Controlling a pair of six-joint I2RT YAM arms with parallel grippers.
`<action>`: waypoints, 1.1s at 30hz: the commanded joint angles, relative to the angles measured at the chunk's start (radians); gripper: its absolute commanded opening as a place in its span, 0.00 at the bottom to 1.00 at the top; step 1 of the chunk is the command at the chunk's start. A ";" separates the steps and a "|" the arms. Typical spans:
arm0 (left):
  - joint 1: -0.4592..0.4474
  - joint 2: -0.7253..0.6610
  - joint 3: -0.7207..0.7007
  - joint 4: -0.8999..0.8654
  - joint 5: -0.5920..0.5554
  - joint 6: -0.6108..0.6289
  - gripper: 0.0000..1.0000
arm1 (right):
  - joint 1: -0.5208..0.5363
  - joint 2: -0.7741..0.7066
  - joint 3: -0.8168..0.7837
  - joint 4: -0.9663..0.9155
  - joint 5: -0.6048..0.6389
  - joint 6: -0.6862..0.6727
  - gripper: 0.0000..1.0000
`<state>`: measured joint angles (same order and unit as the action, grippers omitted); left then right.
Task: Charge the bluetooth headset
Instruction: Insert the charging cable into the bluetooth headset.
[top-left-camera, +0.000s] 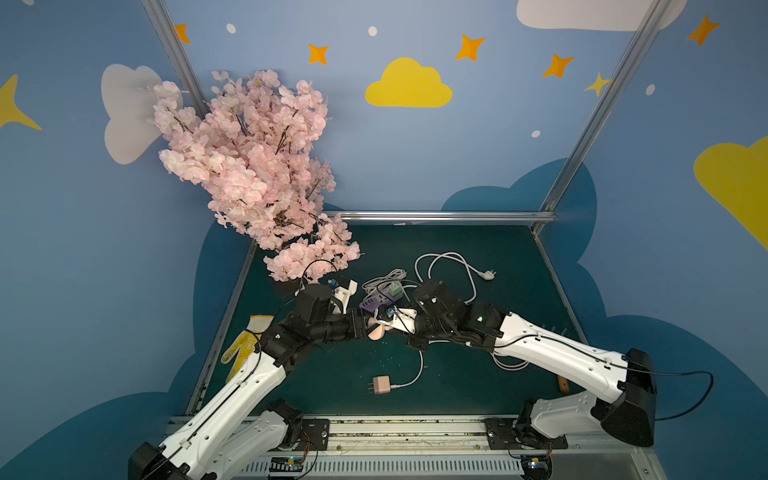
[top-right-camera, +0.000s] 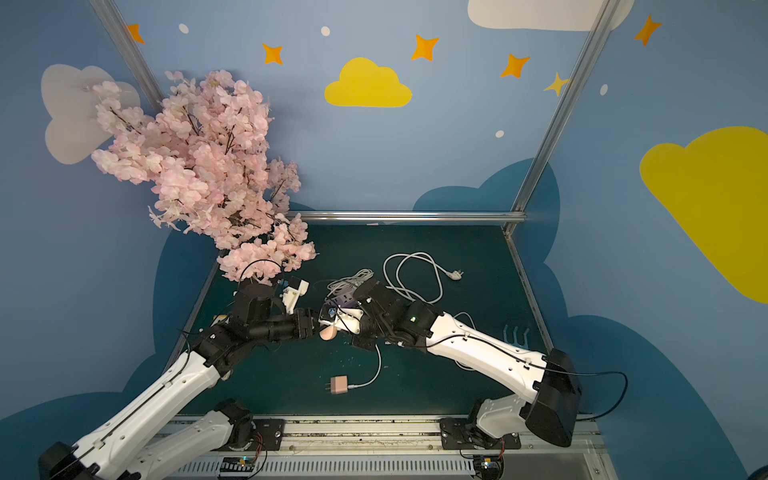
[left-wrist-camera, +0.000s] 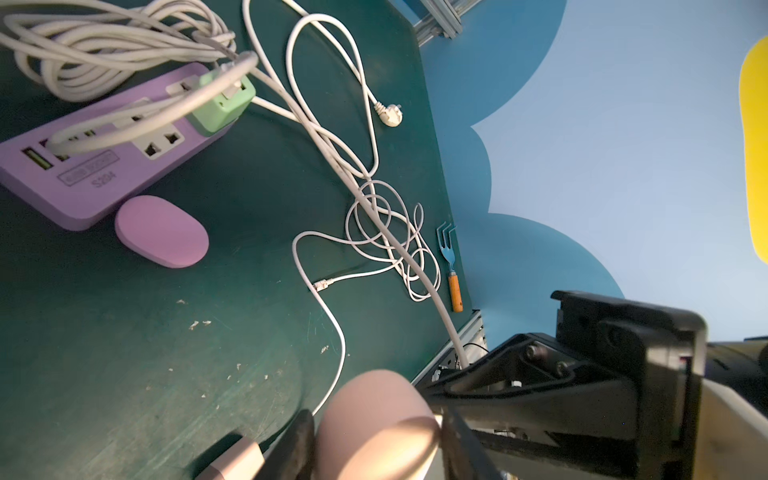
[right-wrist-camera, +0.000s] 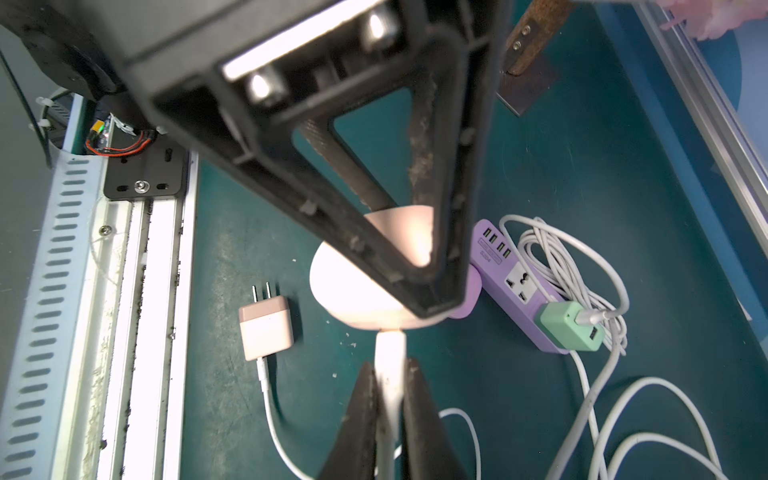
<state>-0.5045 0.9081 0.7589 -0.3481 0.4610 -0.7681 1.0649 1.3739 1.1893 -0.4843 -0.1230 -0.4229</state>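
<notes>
the left gripper (left-wrist-camera: 376, 440) had its fingers closed partway around the pink headset case (right-wrist-camera: 353, 291), holding it over the green mat (right-wrist-camera: 540, 166). the right gripper (right-wrist-camera: 390, 370) pinched the white cable plug (right-wrist-camera: 390, 345) in a narrow grip, the plug's tip touching the case's edge. the pink charger (right-wrist-camera: 266, 330) lay on the mat nearby, with the purple power strip (right-wrist-camera: 515, 282) beyond the case.

Purple power strip (left-wrist-camera: 83, 199): "S204" printed on top face beside USB ports, left wrist view. Boxed line next to it blurred, unreadable. Right wrist view: same print too small.
</notes>
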 joint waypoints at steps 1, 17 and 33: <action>-0.018 -0.007 0.033 0.116 0.120 -0.007 0.42 | 0.012 0.000 0.000 0.056 0.034 0.046 0.00; -0.018 0.014 0.025 0.142 0.144 -0.014 0.45 | -0.019 -0.053 -0.009 0.122 -0.033 0.142 0.00; -0.026 0.034 0.028 0.140 0.163 -0.016 0.52 | -0.017 -0.038 0.002 0.150 -0.055 0.157 0.00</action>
<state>-0.5098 0.9413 0.7589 -0.2573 0.5278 -0.7841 1.0424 1.3216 1.1690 -0.4137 -0.1520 -0.2840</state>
